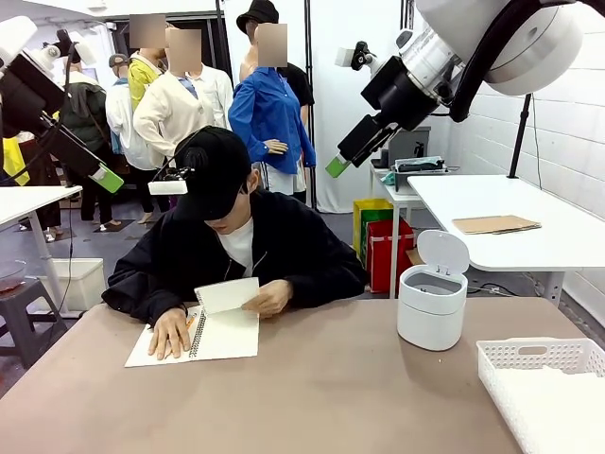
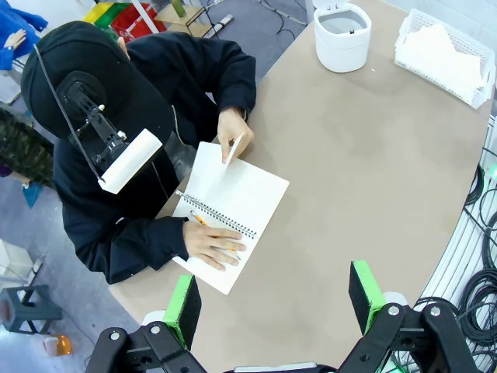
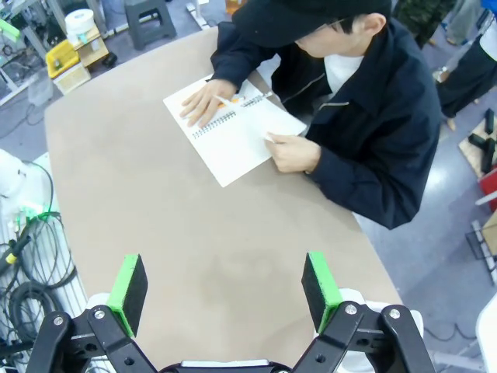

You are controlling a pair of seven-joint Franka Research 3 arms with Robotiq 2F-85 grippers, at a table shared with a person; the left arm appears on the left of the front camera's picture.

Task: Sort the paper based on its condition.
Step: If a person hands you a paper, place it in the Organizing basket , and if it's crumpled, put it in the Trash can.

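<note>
White paper lies in the white basket at the table's right end, and the same paper shows near the front right corner. A person at the far side holds up one white page over an open spiral notebook, with the other hand flat on the notebook. I cannot tell whether that page is loose. My left gripper hangs open and empty, high above the table's left side. My right gripper is open and empty too, raised at the upper right.
A white lidded bin stands open on the right of the brown table, behind the basket. Another white table at the back right bears a brown cardboard sheet. Cables hang past the table's edge.
</note>
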